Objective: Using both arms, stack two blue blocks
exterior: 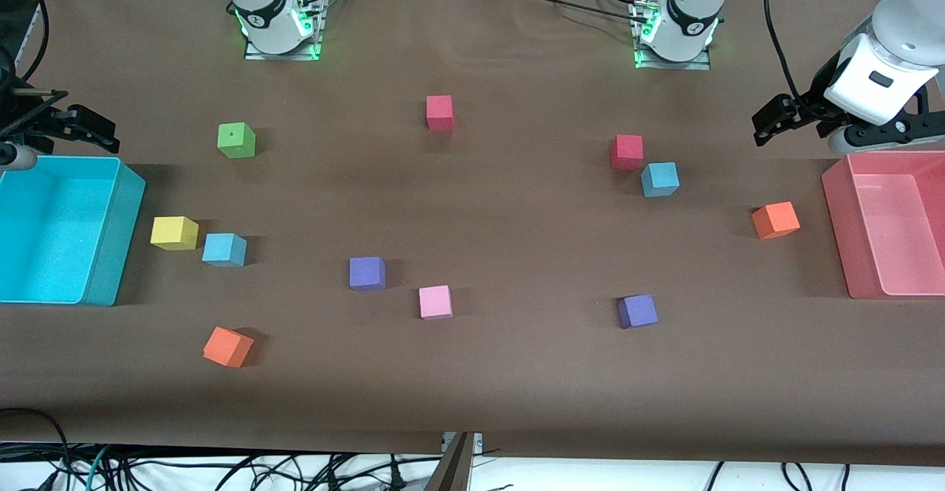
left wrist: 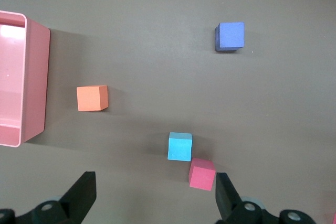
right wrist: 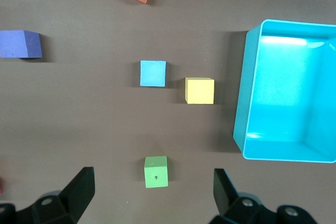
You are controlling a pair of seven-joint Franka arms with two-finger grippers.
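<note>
Flat on table, both blue blocks (exterior: 224, 249) (exterior: 659, 179), well apart; left claw (left wrist: 155, 200), right claw (right wrist: 152, 199) spread, empty.

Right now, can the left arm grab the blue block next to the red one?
Probably yes. The left gripper is open and the blue block has nothing on top, but the red block touches one corner, so one finger's gap is tight.

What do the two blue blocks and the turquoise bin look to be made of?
Blue block beside the yellow cube and blue block beside the red cube: likely foam, matte; flat colour, no glints, soft edges. Turquoise bin: probably moulded plastic, semi-gloss; thin walls, rounded corners, and a bright reflection inside in the right wrist view.
</note>
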